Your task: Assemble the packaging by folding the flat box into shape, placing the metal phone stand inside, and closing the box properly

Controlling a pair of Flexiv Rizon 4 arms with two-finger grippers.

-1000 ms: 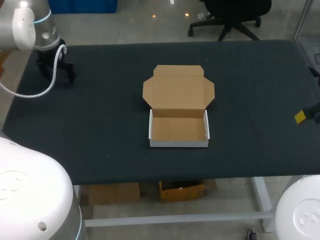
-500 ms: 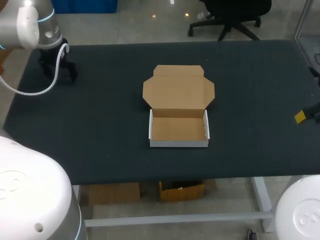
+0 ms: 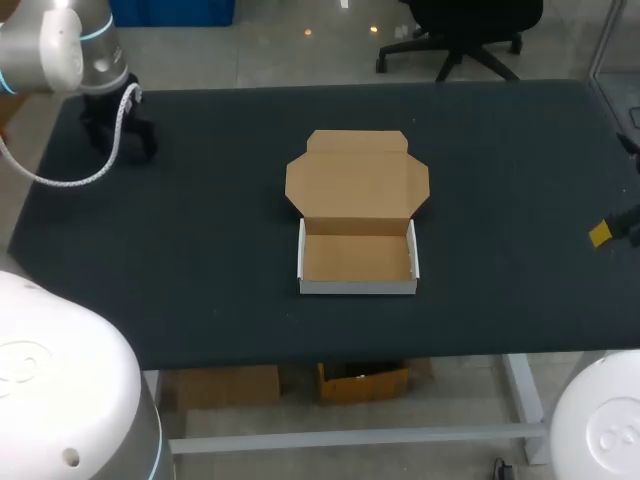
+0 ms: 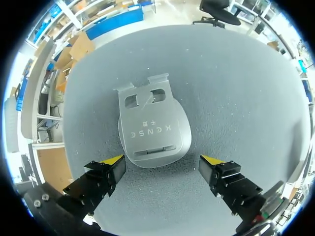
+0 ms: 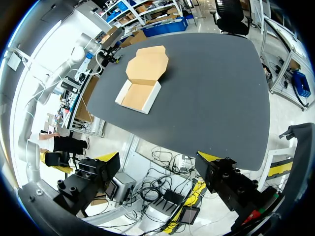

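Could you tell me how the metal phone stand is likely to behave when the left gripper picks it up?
The phone stand lies flat on the table, so it probably will not roll or tip. Its smooth, rounded grey surface may slip in the open left gripper. It looks rigid, likely heavy for its size.

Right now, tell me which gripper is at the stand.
The left gripper: the stand lies on the table just ahead of its open fingers. The right gripper hangs open beyond the table's edge, far from it.
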